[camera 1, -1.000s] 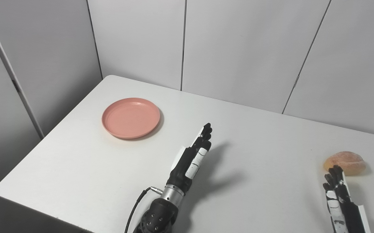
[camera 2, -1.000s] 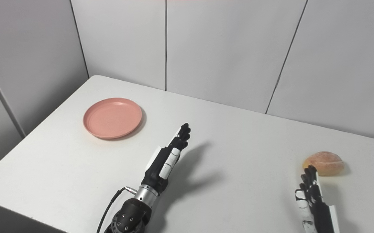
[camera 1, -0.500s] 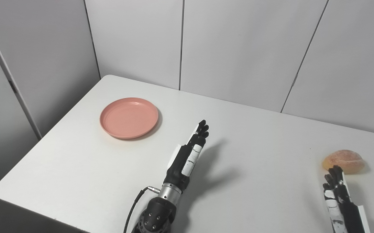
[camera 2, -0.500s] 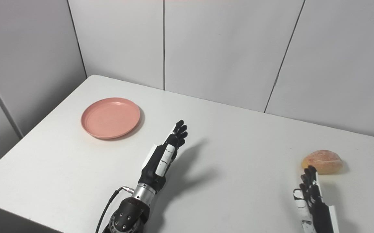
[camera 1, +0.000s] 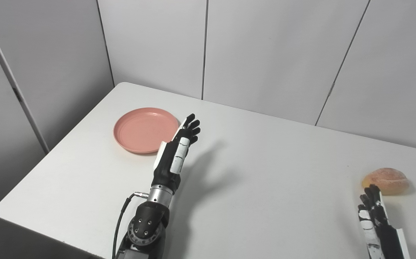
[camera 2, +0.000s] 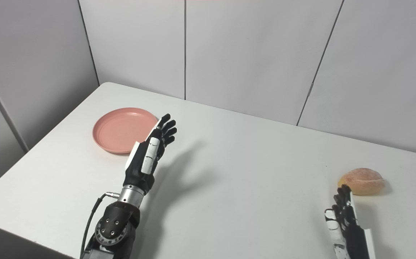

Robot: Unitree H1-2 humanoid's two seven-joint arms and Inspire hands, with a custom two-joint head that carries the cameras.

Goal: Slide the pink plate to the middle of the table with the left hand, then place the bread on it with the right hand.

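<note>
White panels back the bench [camera 1: 265,187]. On its far left lies the plate [camera 1: 141,131]; the left hand [camera 1: 173,156] hangs just beside its right rim, fingers spread, empty. Bread [camera 1: 385,181] sits far right, the right hand [camera 1: 373,216] just short of it, seemingly open and empty.

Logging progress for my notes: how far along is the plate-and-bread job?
Nothing is finished. The pink plate sits at the table's far left; the open left robot hand is beside it. The bread lies untouched before the waiting right robot hand. Sliding and placing remain.
</note>
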